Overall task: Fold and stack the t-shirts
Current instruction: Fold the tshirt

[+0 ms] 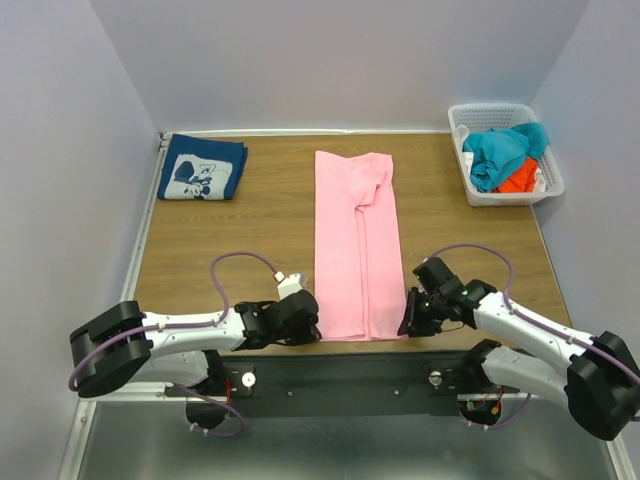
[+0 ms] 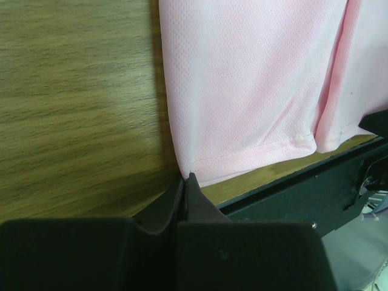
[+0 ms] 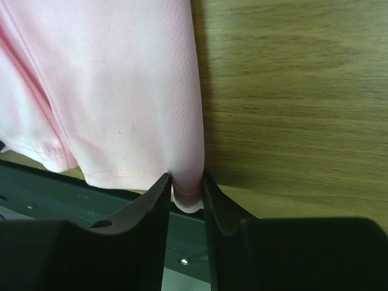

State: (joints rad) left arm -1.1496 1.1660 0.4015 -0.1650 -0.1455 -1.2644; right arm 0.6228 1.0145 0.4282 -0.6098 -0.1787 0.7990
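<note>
The pink t-shirt (image 1: 355,240) lies as a long narrow strip down the middle of the wooden table (image 1: 250,235), sleeves folded in. My left gripper (image 1: 308,322) is shut at its near left hem corner; in the left wrist view the fingertips (image 2: 185,179) pinch the very corner of the pink cloth (image 2: 242,79). My right gripper (image 1: 408,320) is closing on the near right hem corner; in the right wrist view (image 3: 187,188) a fold of pink cloth (image 3: 121,91) sits between the fingers. The navy t-shirt (image 1: 202,168) with the white cartoon print lies folded at the far left.
A white basket (image 1: 490,108) at the far right holds teal and orange clothes. The black mounting rail (image 1: 340,370) runs along the table's near edge, just below the shirt's hem. Pale walls close in the table on three sides.
</note>
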